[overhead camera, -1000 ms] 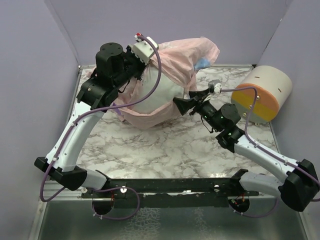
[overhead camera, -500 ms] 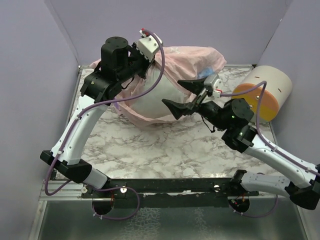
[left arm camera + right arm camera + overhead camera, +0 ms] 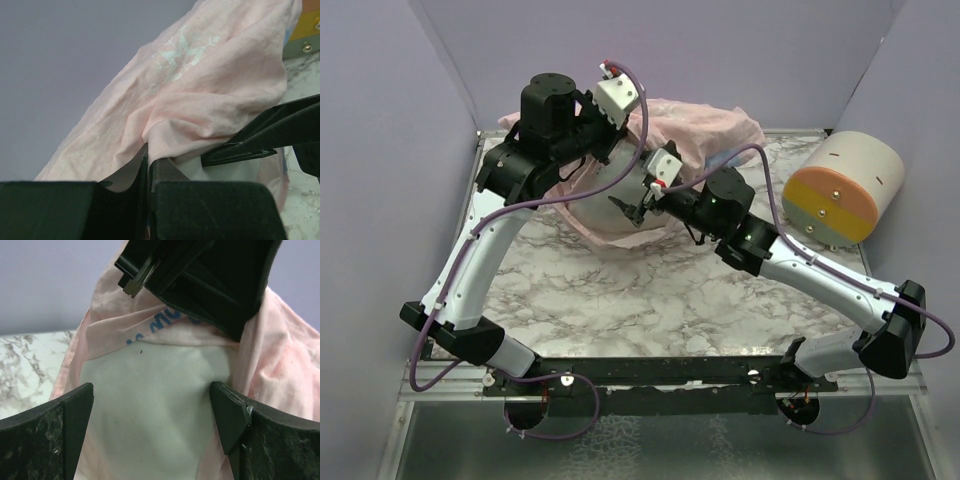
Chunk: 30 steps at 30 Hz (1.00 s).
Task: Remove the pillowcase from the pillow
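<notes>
Left gripper (image 3: pixel 148 156): fingers pressed flat together, a fold of the pillowcase (image 3: pixel 215 85) pinched in the seam between them, with the cloth rising out of the pinch in soft creases. Fabric thin and matte, pale pink on the side showing, a white snowflake (image 3: pixel 177 52) ghosting through the weave. Right gripper (image 3: pixel 155 412) spread wide, its two black wedge-shaped fingers (image 3: pixel 75 415) standing either side of the bare face of the pillow (image 3: pixel 145 375) and closed on nothing; whether the tips touch cloth cannot be told. Pillow plump, plain white, faintly fuzzy, bulging out of the open mouth of the case. The pink hem sits round it like a loose collar, and blue lettering (image 3: pixel 150 330) shows on the fold above. Seen from overhead, pillow and case make one rumpled mound at the far side of the table (image 3: pixel 650 290), left of centre and close to the back wall. The left arm bends over it from above and the right arm reaches in from the right, its wrist just beside the white bulge. Purple cable (image 3: pixel 640 130) loops along both arms. Tabletop smooth white marble pattern with grey veining. A squat cylinder (image 3: pixel 840 190), cream with an orange band, lies on its side at the far right corner, well apart from the mound. Walls (image 3: pixel 400 150) plain lavender, closing in the left, back and right
</notes>
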Tool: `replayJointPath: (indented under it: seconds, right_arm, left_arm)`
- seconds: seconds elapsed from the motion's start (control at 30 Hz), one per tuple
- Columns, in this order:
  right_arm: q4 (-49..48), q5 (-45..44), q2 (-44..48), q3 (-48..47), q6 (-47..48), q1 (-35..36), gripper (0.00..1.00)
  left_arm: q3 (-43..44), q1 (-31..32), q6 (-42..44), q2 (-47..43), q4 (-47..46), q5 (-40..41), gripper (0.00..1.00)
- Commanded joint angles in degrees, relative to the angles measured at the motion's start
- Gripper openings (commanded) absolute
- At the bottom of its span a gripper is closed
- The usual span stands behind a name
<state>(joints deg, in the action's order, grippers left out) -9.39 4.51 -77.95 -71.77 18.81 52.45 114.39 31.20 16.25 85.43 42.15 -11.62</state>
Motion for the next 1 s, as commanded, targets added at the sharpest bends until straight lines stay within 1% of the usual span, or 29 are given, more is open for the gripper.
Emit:
replayJointPath:
  seconds: [0.0, 0.1, 0.17, 0.3, 0.37, 0.53, 0.6, 0.63, 0.67, 0.77, 0.83, 0.87, 0.97]
  right_arm:
    - [-2.2, -1.5, -1.2, -2.8, 10.9, 0.2, 0.99]
    - [-1.7, -1.5, -2.9, -3.2, 16.2, 0.3, 0.99]
    - [-3.0, -0.7, -3.3, -1.8, 20.5, 0.7, 0.99]
    - [-5.9, -5.2, -6.8, -1.4, 27.6, 1.6, 0.99]
    - [-8.4, -6.2, -8.6, -1.5, 29.3, 1.6, 0.99]
    - [-8.8, -5.9, -15.6, -6.1, 30.9, 1.6, 1.0]
    - [-9.3, -5.3, -18.4, -7.7, 29.6, 1.6, 0.96]
    - [-9.4, -5.1, -19.2, -8.3, 28.9, 1.6, 0.92]
    - [-10.1, -5.5, -19.9, -8.5, 28.2, 1.6, 0.86]
    - [-15.8, -9.4, -20.6, -7.0, 26.3, 1.6, 0.46]
    - [-18.0, -9.7, -19.4, -5.3, 25.1, 1.6, 0.13]
    - [-19.3, -9.8, -18.5, -4.5, 24.0, 1.6, 0.02]
    - [-19.9, -9.6, -14.6, -2.4, 19.7, 1.6, 0.01]
  left_arm:
    - [1.8, 0.0, 0.4, -0.4, 1.4, -3.2, 0.0]
    - [2.4, 0.0, 0.1, -0.4, 1.6, -4.2, 0.0]
    - [3.2, 0.1, 0.1, -0.1, 1.9, -4.7, 0.0]
    - [4.2, 0.2, 0.3, 0.2, 2.6, -5.4, 0.0]
    - [4.7, 0.3, 0.3, 0.3, 3.2, -5.6, 0.0]
    - [7.6, 0.3, -1.4, 0.5, 4.5, -6.6, 0.0]
    - [9.1, 0.3, -2.1, 0.5, 5.2, -6.6, 0.0]
    - [9.8, 0.3, -2.3, 0.3, 5.4, -6.5, 0.0]
    - [10.5, 0.3, -2.3, 0.2, 5.8, -6.3, 0.0]
    - [12.4, 0.3, -2.2, 0.1, 6.5, -5.5, 0.0]
    - [13.2, 0.3, -2.1, -0.1, 6.2, -4.4, 0.0]
    - [13.5, 0.3, -1.9, -0.2, 5.8, -3.6, 0.0]
    - [12.7, 0.3, -0.7, -0.9, 2.6, 0.5, 0.0]
